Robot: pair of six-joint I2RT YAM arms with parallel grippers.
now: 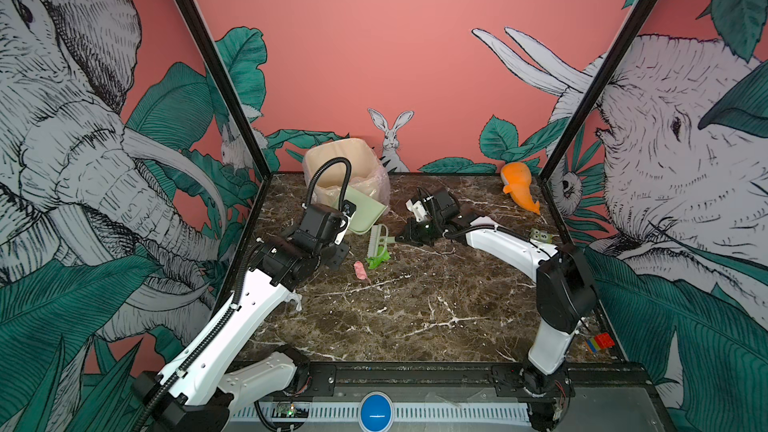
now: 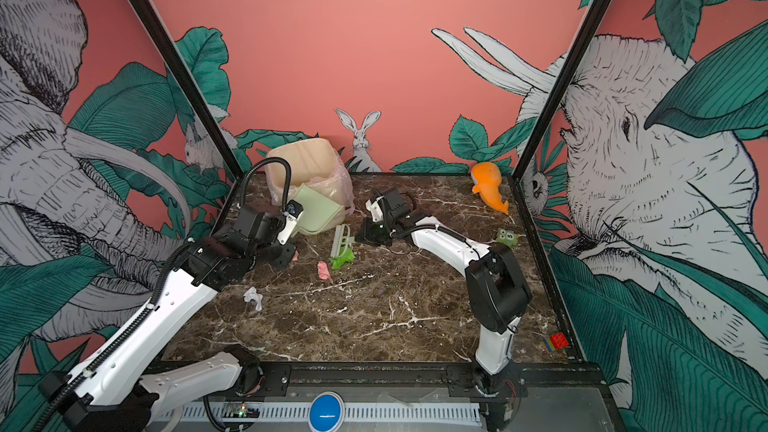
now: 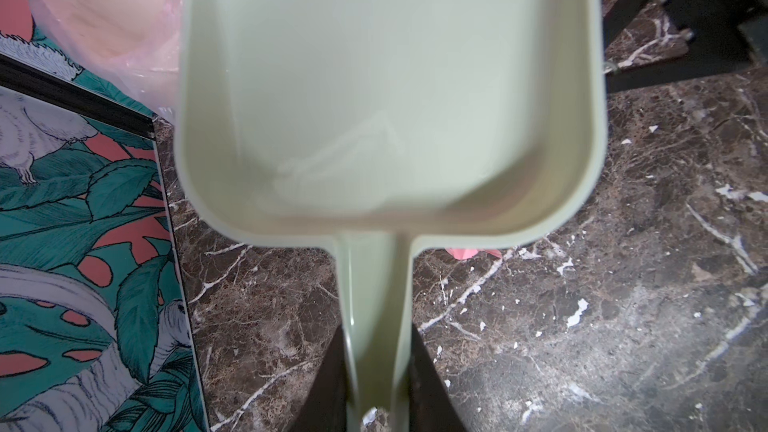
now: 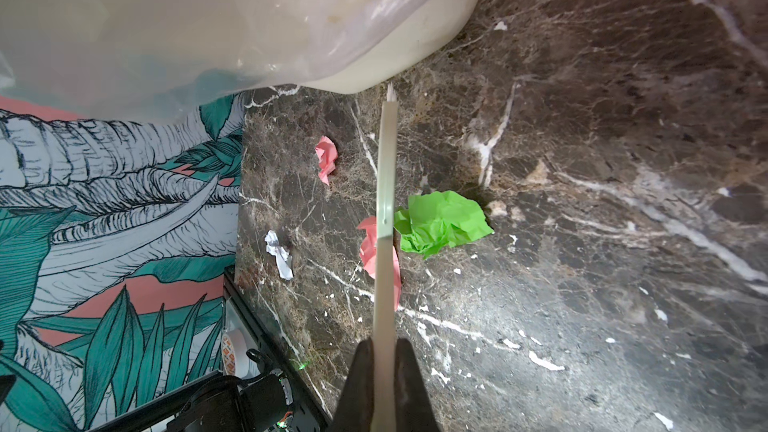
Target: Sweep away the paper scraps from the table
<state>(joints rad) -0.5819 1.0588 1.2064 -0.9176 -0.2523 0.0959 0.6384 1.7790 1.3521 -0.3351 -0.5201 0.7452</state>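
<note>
Held up off the dark marble table (image 1: 415, 317), the pale green dustpan (image 3: 374, 76) is empty, and my left gripper (image 3: 376, 338) is shut on its handle. In both top views the dustpan (image 1: 368, 214) is held in front of the beige bin (image 1: 332, 160). My right gripper (image 4: 384, 347) is shut on the brush (image 4: 384, 201), whose head (image 1: 376, 241) is held up off the table. Paper scraps lie around the brush: a green one (image 4: 440, 222), a pink one (image 4: 326, 155), a second pink one (image 4: 368, 247) partly behind the brush, and a white one (image 4: 278, 251).
The bin, lined with a clear bag (image 4: 249, 14), stands at the back left. An orange toy (image 1: 519, 187) lies at the back right. A small green block (image 1: 540, 236) and coloured bricks (image 1: 598, 342) sit along the right edge.
</note>
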